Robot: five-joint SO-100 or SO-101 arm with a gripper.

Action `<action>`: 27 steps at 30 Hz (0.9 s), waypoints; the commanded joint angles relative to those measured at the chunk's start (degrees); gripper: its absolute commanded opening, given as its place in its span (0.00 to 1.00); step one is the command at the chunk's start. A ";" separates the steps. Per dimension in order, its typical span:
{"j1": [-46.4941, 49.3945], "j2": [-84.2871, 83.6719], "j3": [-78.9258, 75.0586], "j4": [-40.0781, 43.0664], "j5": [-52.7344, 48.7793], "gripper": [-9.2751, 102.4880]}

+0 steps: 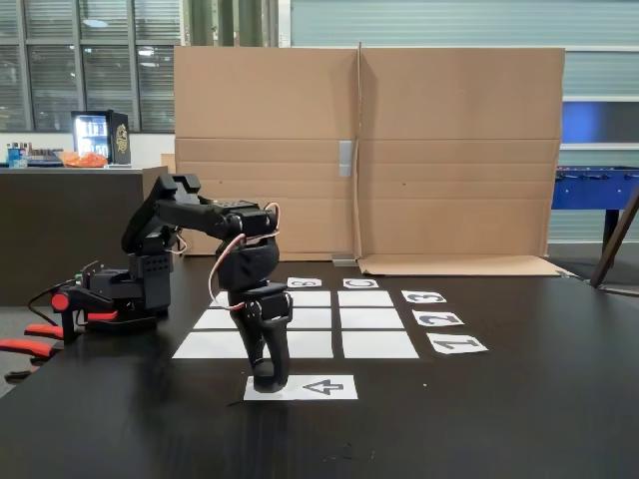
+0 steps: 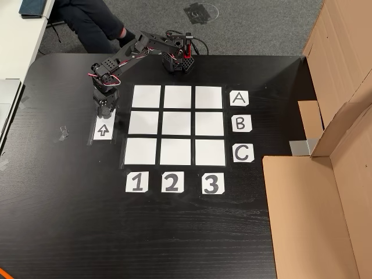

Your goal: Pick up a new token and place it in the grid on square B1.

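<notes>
My gripper (image 1: 268, 379) points straight down with its fingertips on the left end of a white strip printed with a black arrow (image 1: 321, 387). In the other view the gripper (image 2: 105, 111) stands at the strip's (image 2: 103, 130) far end, left of the grid (image 2: 177, 122). The token is hidden, and the dark fingers do not show whether anything sits between them. The grid (image 1: 379, 344) lies just behind the strip. Square B1 (image 1: 316, 345) (image 2: 143, 122) is bare, and the gripper partly covers it in the fixed view.
Paper labels 1 2 3 (image 2: 171, 182) and A B C (image 2: 241, 123) edge the grid. The arm's base (image 2: 177, 59) stands at the table's far edge. Cardboard walls (image 1: 449, 150) (image 2: 325, 203) close one side. A person's legs (image 2: 87, 26) are beside the table.
</notes>
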 commanded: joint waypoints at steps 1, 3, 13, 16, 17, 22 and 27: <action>-0.18 0.62 -2.11 -0.44 0.53 0.26; -0.18 0.53 -2.11 -0.44 0.53 0.25; -0.18 0.53 -2.37 -0.44 0.53 0.22; -0.18 0.79 -2.55 -0.44 0.53 0.21; -0.09 1.05 -2.55 -0.44 0.53 0.21; -0.18 4.22 -2.72 1.32 0.79 0.21; -0.44 8.79 -2.64 5.62 0.79 0.21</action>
